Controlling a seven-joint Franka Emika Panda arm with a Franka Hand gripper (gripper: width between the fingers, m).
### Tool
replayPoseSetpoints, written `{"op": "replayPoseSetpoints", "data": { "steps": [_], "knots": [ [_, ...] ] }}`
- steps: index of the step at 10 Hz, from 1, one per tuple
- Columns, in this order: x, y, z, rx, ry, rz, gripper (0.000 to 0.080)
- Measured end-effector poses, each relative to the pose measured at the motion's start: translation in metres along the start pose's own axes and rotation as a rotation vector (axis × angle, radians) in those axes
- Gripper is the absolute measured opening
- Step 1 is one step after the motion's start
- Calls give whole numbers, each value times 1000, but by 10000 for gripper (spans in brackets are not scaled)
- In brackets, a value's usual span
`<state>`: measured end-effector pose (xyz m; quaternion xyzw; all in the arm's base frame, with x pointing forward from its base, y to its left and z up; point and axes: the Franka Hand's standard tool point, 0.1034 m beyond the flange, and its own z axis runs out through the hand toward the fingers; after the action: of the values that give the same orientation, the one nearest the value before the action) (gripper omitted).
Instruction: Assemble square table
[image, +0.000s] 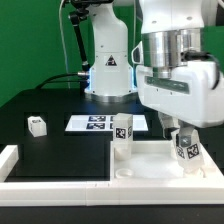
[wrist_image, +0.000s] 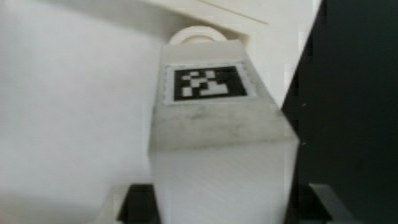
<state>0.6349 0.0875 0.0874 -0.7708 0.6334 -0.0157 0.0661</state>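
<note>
The square table's white panel (image: 150, 170) lies at the front of the exterior view, on its right. One white tagged leg (image: 122, 131) stands upright on the panel's far left corner. My gripper (image: 181, 133) is shut on a second tagged leg (image: 186, 150) and holds it upright with its lower end at the panel's right side. I cannot tell whether it is seated. In the wrist view this leg (wrist_image: 214, 130) fills the middle between my gripper's (wrist_image: 231, 192) dark fingers (wrist_image: 143, 205), with the panel (wrist_image: 71, 100) behind it. A third leg (image: 37, 125) lies on the black table at the left.
The marker board (image: 92, 123) lies flat behind the panel, in front of the arm's base (image: 108, 75). White border rails (image: 10, 160) run along the left and front edges of the black table (image: 60, 145).
</note>
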Motion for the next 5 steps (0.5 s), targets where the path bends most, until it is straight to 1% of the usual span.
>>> {"op": "replayPoseSetpoints", "data": {
  "steps": [1,2,3,4,5],
  "knots": [
    [-3,1,0,-7,0,105,292],
    [-8,0,-2,-19,14,192,292],
    [-18,0,-3,-24,20,281,295],
    [-23,0,-3,-22,21,329,295],
    [-24,0,-3,-22,21,328,295]
  ]
}}
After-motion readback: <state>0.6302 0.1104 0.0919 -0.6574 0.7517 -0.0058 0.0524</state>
